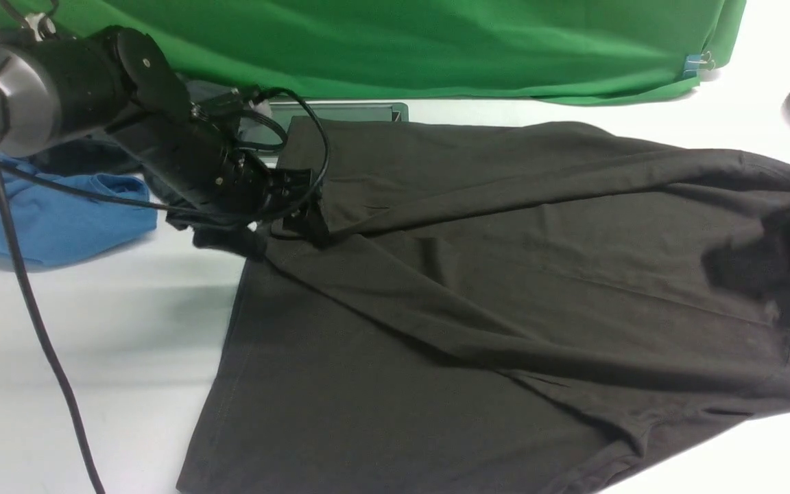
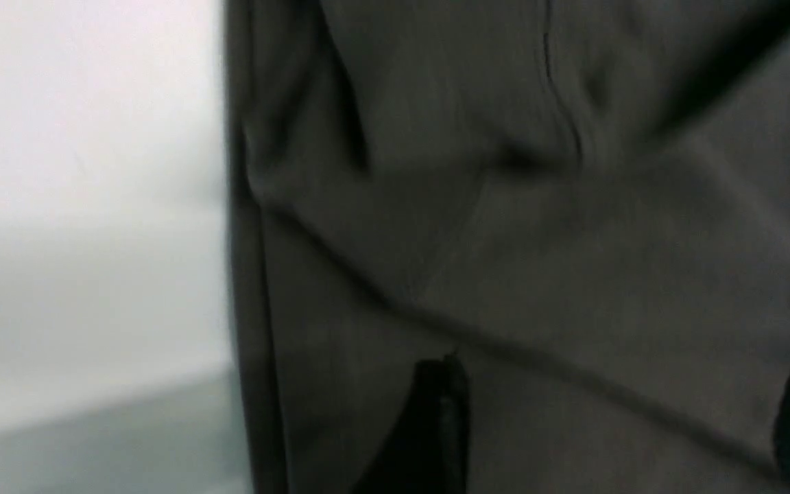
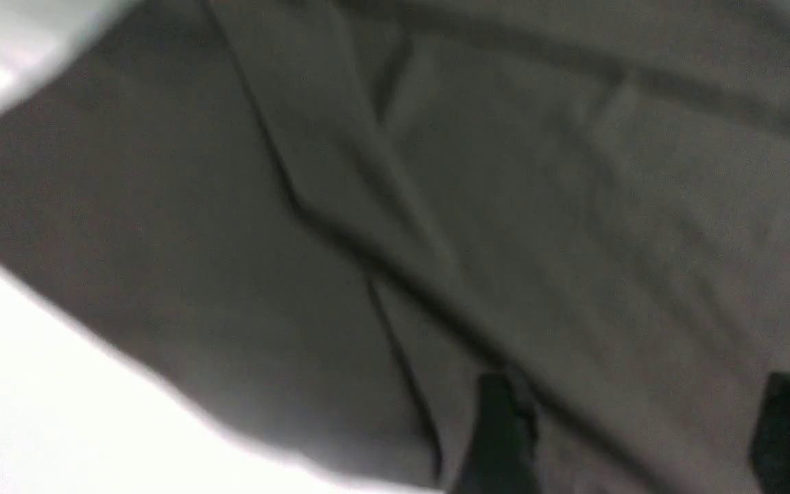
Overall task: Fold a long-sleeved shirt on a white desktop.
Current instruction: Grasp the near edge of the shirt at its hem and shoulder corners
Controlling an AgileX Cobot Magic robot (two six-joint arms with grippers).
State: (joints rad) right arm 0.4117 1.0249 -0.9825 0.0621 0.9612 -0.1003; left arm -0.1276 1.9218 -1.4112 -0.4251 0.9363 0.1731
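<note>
Open white desktop [image 1: 127, 322] near left, blue shirt [image 1: 59, 219], cable [image 1: 36, 319] obstructing

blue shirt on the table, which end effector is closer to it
Left. The left end effector sits at the dark shirt's left edge, near the blue shirt; the right end effector is at the dark shirt's far right side.

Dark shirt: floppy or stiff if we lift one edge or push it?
Shirt is probably floppy: it lies creased, its sleeve draped across the body, so a lifted edge would likely sag. Pushed, it would likely bunch rather than slide whole on the desktop. Seems light for its size: thin cloth, flat folds.
</note>
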